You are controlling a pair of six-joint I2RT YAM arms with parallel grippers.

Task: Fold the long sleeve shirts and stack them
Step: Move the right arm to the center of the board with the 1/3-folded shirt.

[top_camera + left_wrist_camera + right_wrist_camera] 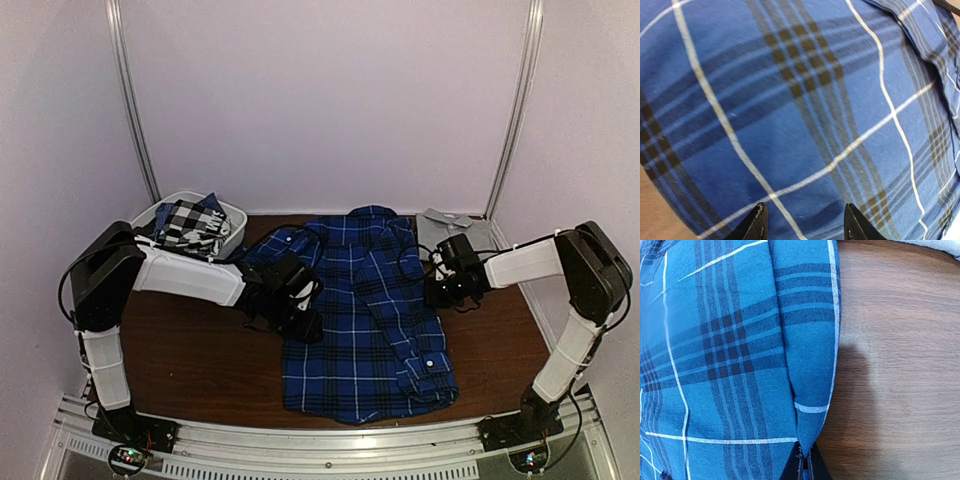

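**Item: blue plaid shirt, side fold in hand**

- Blue plaid shirt (360, 330): laid out along the middle of the bench (190, 365), collar toward the back wall, hem toward the arm bases. One cuffed sleeve lies doubled over its right half.
- Right pincer (804, 466): clenched on the shirt's right border, with a narrow fold of plaid pinched between the closed tips and bare wood just beside it.
- Left pincer (805, 227): released, jaws apart over the left part of the body panel. The cloth lies flat between the fingers (756, 225); whether they press on it cannot be told.
- Grey shirt (450, 225): at the back right, just behind the right arm, apparently already folded.
- Check shirt (188, 226): bundled in the white basket (238, 214) at the back left, not yet folded.

Step, as judged: folding in the sleeves of the plaid shirt, with one of three garments seemingly done. The next move calls for letting go of the pinched border where it lies and taking the left pincer to the left sleeve.
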